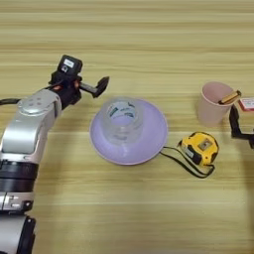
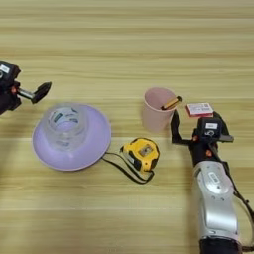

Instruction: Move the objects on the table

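A wide clear tape roll (image 1: 121, 119) stands in a shallow lilac bowl (image 1: 149, 141) at the middle of the table (image 1: 149, 30). Right of the bowl lies the yellow-and-black tape measure (image 2: 142, 153), its black cord loop (image 2: 124, 168) trailing toward the bowl. Further right stands the pink cup (image 2: 158, 111) with an orange-brown pen (image 2: 171, 102) leaning in it. My right gripper (image 2: 202, 135) is open, and its left finger (image 2: 174, 126) rests against the cup's right side. My left gripper (image 1: 79, 85) is open and holds nothing, just left of the bowl's far rim.
A small red-and-white card (image 2: 199, 109) lies flat right of the cup, just beyond my right gripper. My left arm (image 1: 27, 144) reaches up along the left side, my right arm (image 2: 216, 198) along the lower right.
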Controlling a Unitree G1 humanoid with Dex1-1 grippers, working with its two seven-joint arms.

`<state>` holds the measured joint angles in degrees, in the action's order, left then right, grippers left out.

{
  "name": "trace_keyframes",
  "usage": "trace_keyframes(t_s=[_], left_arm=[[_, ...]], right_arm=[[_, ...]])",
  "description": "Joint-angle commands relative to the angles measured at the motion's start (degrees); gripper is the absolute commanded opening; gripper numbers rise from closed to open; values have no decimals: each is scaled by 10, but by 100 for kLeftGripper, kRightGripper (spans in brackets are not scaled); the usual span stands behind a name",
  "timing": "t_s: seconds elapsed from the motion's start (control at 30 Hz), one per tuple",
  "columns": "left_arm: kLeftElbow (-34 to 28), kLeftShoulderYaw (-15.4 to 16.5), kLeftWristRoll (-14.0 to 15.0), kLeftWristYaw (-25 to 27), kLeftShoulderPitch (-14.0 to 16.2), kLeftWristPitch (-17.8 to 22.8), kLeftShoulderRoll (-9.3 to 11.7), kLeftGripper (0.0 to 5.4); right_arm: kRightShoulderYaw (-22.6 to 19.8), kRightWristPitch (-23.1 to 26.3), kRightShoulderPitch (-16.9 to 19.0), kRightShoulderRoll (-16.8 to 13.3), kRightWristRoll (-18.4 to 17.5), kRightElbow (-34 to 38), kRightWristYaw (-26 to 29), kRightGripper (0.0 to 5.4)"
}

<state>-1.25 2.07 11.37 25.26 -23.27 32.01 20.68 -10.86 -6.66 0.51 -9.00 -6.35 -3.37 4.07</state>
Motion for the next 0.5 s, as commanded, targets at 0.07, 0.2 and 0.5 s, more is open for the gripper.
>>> trace_keyframes(t_s=[0.07,0.2,0.5], left_arm=[[-16,-11,7,15,9,17,5,540],[-29,-19,10,28,15,23,6,540],[-33,-17,9,24,15,25,1,540]], right_arm=[[2,13,4,2,4,13,-4,539],[1,12,10,5,14,22,-15,539],[-19,4,24,5,37,40,-59,539]])
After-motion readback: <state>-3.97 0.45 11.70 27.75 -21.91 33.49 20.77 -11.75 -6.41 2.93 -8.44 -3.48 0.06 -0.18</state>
